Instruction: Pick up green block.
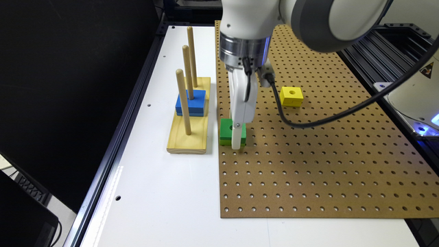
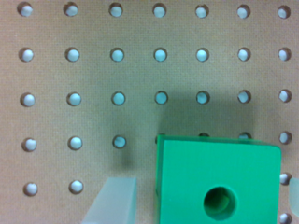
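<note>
While we've got the gripper (image 1: 236, 144) dropped right down to board level, the thing that matters is how the green block (image 1: 229, 131) sits between its two fingers, and honestly it's lopsided. On the wrist view the green block (image 2: 217, 183) fills the space between a pale finger (image 2: 113, 199) on one side and just a sliver of the other finger (image 2: 294, 192) at the frame edge, so the jaws are spread and not yet pinching anything. We can see a strip of bare pegboard (image 2: 140, 70) between the first finger and the block's side, while on the other side the block's edge looks almost up against the second finger, though that bit is too cropped for us to call contact. So the block lies between the fingers but shoved toward one of them, which we reckon means a squeeze will slide it a little before it's gripped. The block is squarish, so there's no real long axis to fuss over, and its sides look roughly square to the fingers. In the exterior view it sits at the left edge of the brown pegboard (image 1: 325, 164), just beside the wooden peg stand (image 1: 188, 139) holding the blue block (image 1: 194, 103), with the yellow block (image 1: 291, 96) well apart, farther off and to the right. Grasp height looks fine to us.
</note>
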